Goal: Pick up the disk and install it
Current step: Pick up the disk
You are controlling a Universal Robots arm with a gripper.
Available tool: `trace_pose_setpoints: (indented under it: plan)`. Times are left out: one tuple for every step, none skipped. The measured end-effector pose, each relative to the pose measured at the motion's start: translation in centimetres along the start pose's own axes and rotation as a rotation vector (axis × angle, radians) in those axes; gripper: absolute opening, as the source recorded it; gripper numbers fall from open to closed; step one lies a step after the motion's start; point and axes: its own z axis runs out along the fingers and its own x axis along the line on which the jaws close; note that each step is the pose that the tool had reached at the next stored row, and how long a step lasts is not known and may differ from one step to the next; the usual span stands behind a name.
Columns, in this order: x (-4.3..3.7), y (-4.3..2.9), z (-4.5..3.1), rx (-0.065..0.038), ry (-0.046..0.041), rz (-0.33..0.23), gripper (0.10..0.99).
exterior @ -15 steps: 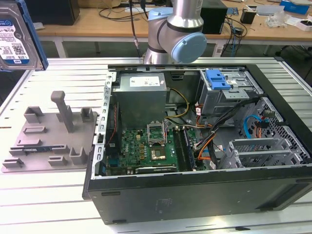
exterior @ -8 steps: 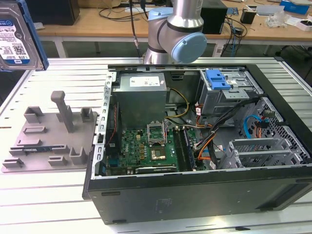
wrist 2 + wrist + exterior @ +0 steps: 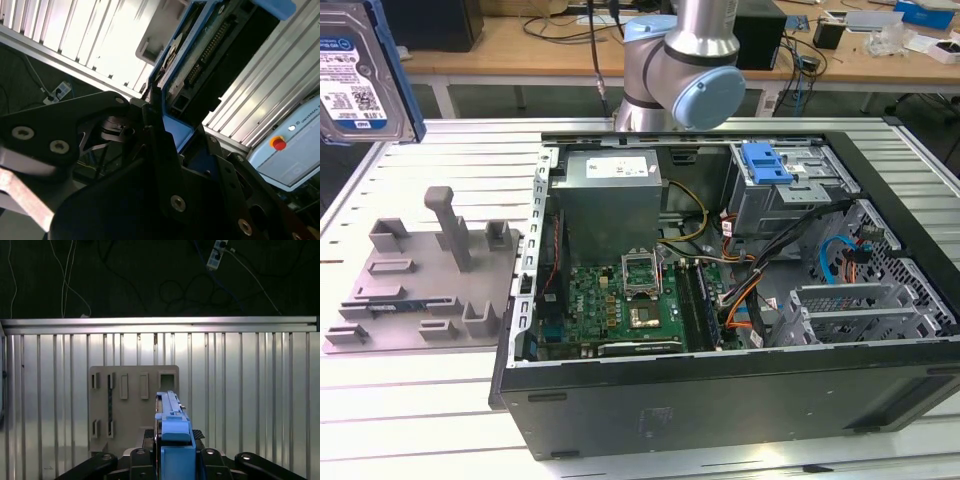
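The disk (image 3: pixel 358 72), a silver hard drive with a white-and-blue label and a blue frame, hangs high at the exterior view's far left, above the table. In the first wrist view the disk (image 3: pixel 172 422) shows edge-on, clamped between the dark fingers of my gripper (image 3: pixel 173 457), which is shut on it. In the second wrist view the disk (image 3: pixel 210 55) sticks out from the gripper (image 3: pixel 167 137), connector side showing. Straight below it lies the grey holder plate (image 3: pixel 132 405).
The grey holder plate (image 3: pixel 420 280) with its upright pegs sits on the slatted table at the exterior view's left. The open computer case (image 3: pixel 650 420) fills the middle and right, holding a power supply (image 3: pixel 610 195), a motherboard (image 3: pixel 630 305) and a blue-tabbed drive cage (image 3: pixel 765 165). The arm's elbow (image 3: pixel 680 60) stands behind it.
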Motion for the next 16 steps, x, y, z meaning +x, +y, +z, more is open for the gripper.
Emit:
trace_pose_setpoints:
  plan:
    - [0.08, -0.20, -0.14, 0.000, 0.0000, 0.000, 0.365]
    - [0.14, -0.38, -0.24, 0.000, -0.0001, 0.000, 0.365]
    - [0.29, -0.81, -0.45, 0.000, 0.0000, 0.000, 0.365]
    - [0.40, -1.09, -0.53, -0.001, 0.0001, 0.000, 0.365]
    - [0.52, -1.32, -0.55, -0.001, 0.0001, 0.000, 0.365]
    - [0.79, -1.91, -0.59, -0.003, 0.0001, 0.000, 0.365]
    - [1.05, -2.39, -0.64, -0.006, 0.0001, 0.000, 0.365]
    - [1.58, -3.19, -0.74, -0.010, 0.0001, 0.000, 0.365]
    - [1.91, -3.66, -0.78, -0.012, 0.0001, 0.000, 0.365]
    - [2.09, -3.91, -0.81, -0.013, 0.0001, 0.000, 0.365]
    - [2.26, -4.15, -0.82, -0.014, 0.0001, 0.000, 0.365]
    - [2.44, -4.43, -0.84, -0.015, 0.0001, 0.000, 0.365]
    - [2.56, -4.71, -0.87, -0.016, 0.0001, 0.000, 0.365]
    - [2.69, -5.01, -0.89, -0.018, 0.0001, 0.000, 0.365]
    - [2.81, -5.27, -0.91, -0.019, 0.0002, 0.000, 0.365]
    - [2.95, -5.55, -0.93, -0.021, 0.0002, -0.001, 0.365]
